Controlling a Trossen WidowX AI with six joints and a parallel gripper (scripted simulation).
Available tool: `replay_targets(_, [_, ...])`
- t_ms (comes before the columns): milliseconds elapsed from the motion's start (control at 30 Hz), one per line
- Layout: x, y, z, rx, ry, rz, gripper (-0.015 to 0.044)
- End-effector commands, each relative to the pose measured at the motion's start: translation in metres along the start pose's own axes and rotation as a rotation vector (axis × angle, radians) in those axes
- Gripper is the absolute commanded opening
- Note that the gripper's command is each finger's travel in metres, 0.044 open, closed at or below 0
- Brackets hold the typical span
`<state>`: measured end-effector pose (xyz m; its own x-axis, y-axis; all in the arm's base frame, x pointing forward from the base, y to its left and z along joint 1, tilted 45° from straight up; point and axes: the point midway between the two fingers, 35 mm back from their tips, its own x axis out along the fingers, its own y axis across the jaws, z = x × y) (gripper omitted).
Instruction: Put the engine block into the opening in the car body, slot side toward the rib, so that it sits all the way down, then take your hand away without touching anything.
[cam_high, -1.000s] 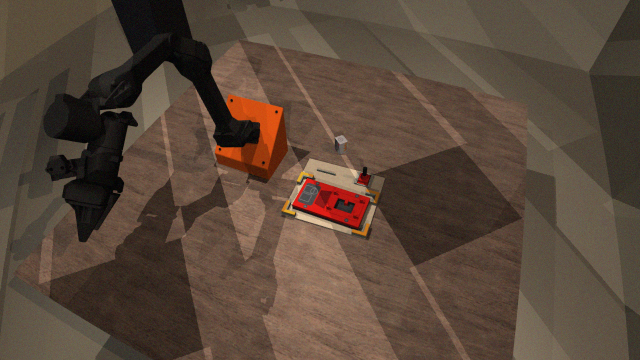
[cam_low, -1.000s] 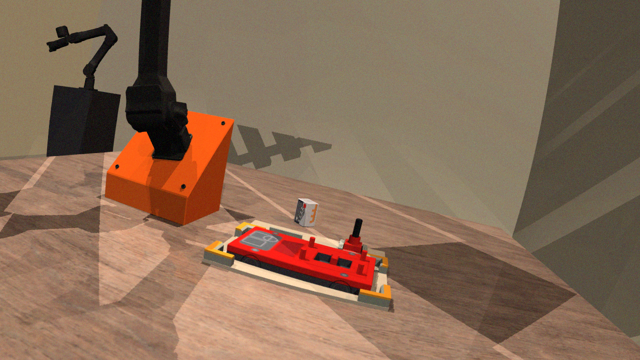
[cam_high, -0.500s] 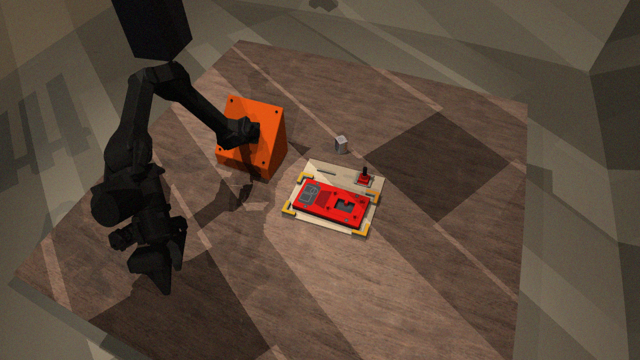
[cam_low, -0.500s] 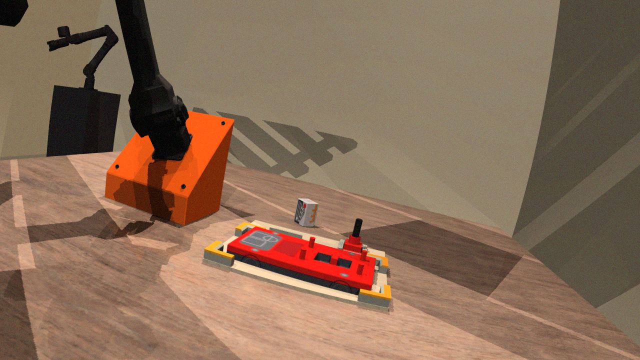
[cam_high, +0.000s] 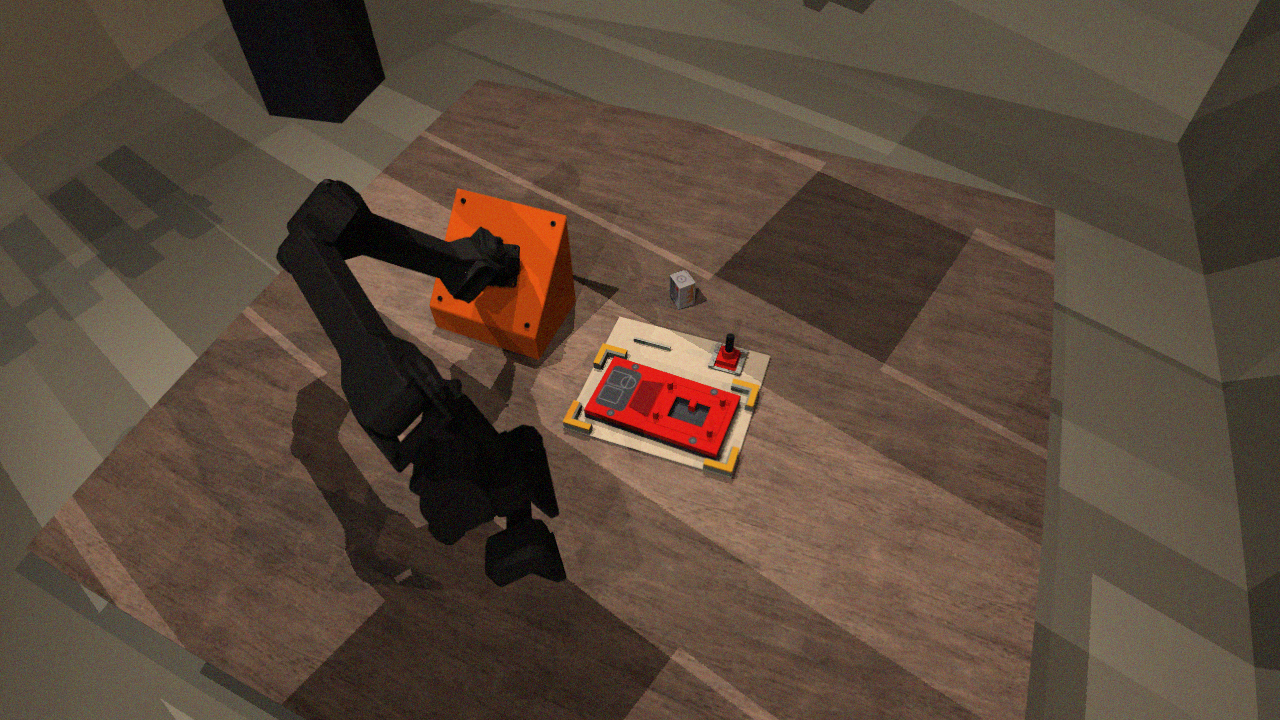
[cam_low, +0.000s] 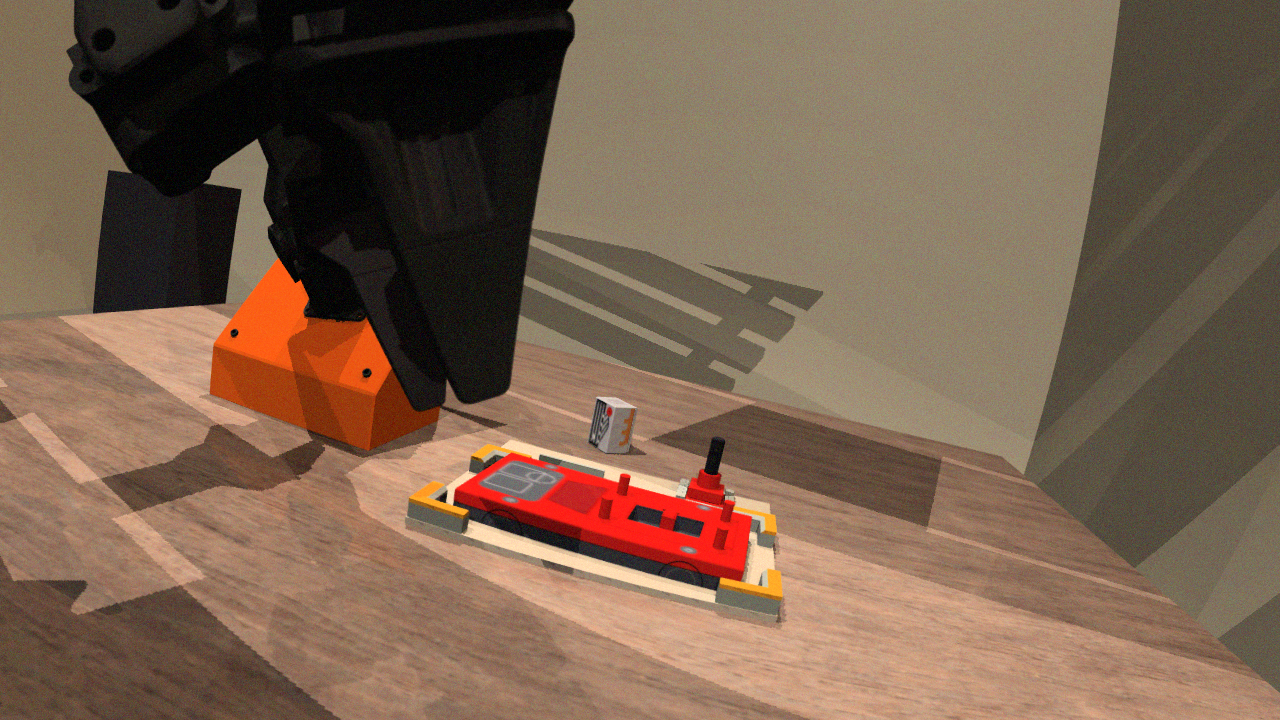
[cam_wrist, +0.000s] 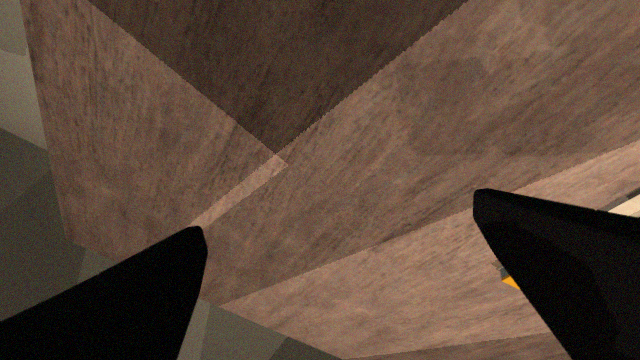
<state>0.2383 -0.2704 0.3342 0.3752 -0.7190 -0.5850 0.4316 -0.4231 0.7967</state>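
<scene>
The engine block (cam_high: 682, 291) (cam_low: 614, 427), a small grey-white block with printed sides, stands on the table behind the board. The red car body (cam_high: 662, 427) (cam_low: 554, 513) lies on the cream board between its yellow corner brackets. Its opening (cam_high: 685, 415) (cam_low: 645, 514) is empty, with a small red rib (cam_high: 693, 405) (cam_low: 668, 521) reaching into it. My gripper (cam_high: 560, 546) (cam_low: 454, 399) (cam_wrist: 339, 221) is open and empty, above the table on the near left side of the car body. The engine block is not in the wrist view; I cannot see which way its slot faces.
The cream board (cam_high: 680, 340) (cam_low: 626, 578) also holds a red piece with a black upright post (cam_high: 728, 354) (cam_low: 707, 485) at its back right. My orange base (cam_high: 553, 295) (cam_low: 295, 402) stands to the left. One yellow bracket (cam_wrist: 511, 282) shows beside the right finger in the wrist view.
</scene>
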Motion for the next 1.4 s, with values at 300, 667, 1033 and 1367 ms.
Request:
replay_targets(300, [0.061, -0.119, -0.173, 0.005, 0.078, -0.378, 0.0440])
replay_targets(667, [0.044, -0.278, -0.276, -0.098, -0.083, -0.545, 0.0440])
replay_targets(1033, [-0.002, -0.435, -0.284, -0.246, -0.287, -0.418, 0.0440])
replay_targets(1367, [0.014, -0.461, -0.271, -0.245, -0.325, -0.362, 0.0440])
